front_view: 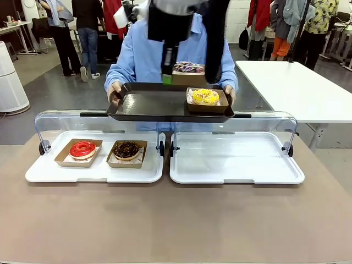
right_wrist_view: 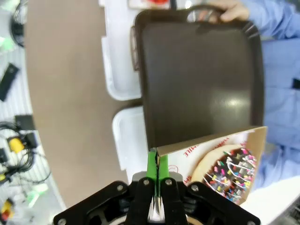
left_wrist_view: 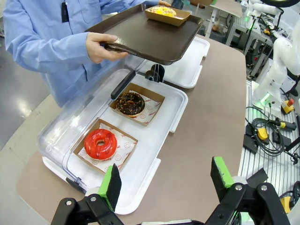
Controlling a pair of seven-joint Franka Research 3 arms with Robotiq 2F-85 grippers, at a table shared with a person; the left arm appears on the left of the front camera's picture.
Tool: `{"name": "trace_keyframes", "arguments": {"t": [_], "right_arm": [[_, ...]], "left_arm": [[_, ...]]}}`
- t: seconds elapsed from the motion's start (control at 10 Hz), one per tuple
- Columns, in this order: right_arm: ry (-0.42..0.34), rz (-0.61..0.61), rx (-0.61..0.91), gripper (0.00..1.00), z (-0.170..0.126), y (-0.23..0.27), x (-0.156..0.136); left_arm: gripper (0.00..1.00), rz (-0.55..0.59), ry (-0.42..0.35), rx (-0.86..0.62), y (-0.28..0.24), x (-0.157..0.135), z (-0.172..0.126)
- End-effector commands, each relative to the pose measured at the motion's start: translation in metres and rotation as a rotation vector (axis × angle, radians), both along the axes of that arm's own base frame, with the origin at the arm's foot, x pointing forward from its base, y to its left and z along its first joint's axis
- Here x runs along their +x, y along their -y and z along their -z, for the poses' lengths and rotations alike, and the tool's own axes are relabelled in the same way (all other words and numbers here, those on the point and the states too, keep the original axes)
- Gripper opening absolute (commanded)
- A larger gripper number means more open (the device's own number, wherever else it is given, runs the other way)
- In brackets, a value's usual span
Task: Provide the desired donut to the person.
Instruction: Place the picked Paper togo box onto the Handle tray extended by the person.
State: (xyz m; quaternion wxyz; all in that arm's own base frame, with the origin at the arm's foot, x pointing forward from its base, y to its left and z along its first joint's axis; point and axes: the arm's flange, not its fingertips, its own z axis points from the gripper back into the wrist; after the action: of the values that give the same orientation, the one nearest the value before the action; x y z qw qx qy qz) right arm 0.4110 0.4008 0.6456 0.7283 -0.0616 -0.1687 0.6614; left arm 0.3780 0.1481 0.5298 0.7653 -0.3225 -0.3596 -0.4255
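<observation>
My right gripper (front_view: 167,77) hangs above the dark brown tray (front_view: 148,104) that the person (front_view: 140,55) holds out with both hands. It is shut (right_wrist_view: 157,165) on the edge of a cardboard boat carrying a chocolate donut with coloured sprinkles (front_view: 188,67) (right_wrist_view: 229,176), which is in the air over the tray (right_wrist_view: 197,79). A yellow sprinkled donut (front_view: 205,96) (left_wrist_view: 161,11) sits in its own boat on the tray's right part. My left gripper (left_wrist_view: 165,180) is open over the table's near left, holding nothing.
A red glazed donut (front_view: 82,148) (left_wrist_view: 100,143) and a chocolate donut (front_view: 126,149) (left_wrist_view: 130,103) lie in boats on the left white tray (front_view: 93,175). The right white tray (front_view: 236,170) is bare. Clear lids (front_view: 264,122) stand open behind both. Brown tabletop lies in front.
</observation>
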Motion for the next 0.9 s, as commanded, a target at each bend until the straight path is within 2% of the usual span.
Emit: {"name": "trace_keyframes", "arguments": {"t": [0.0,0.3,0.8], "right_arm": [[0.044,-0.019,0.011,0.02,0.005,-0.032,0.017],[0.026,-0.028,0.034,0.02,0.023,-0.046,0.034],[0.012,-0.053,0.032,0.02,0.029,-0.044,0.031]], "left_arm": [[1.0,0.003,0.015,-0.018,-0.001,0.0,-0.001],[1.0,0.003,0.015,-0.018,-0.001,0.0,-0.001],[1.0,0.003,0.015,-0.018,-0.001,0.0,-0.001]]}}
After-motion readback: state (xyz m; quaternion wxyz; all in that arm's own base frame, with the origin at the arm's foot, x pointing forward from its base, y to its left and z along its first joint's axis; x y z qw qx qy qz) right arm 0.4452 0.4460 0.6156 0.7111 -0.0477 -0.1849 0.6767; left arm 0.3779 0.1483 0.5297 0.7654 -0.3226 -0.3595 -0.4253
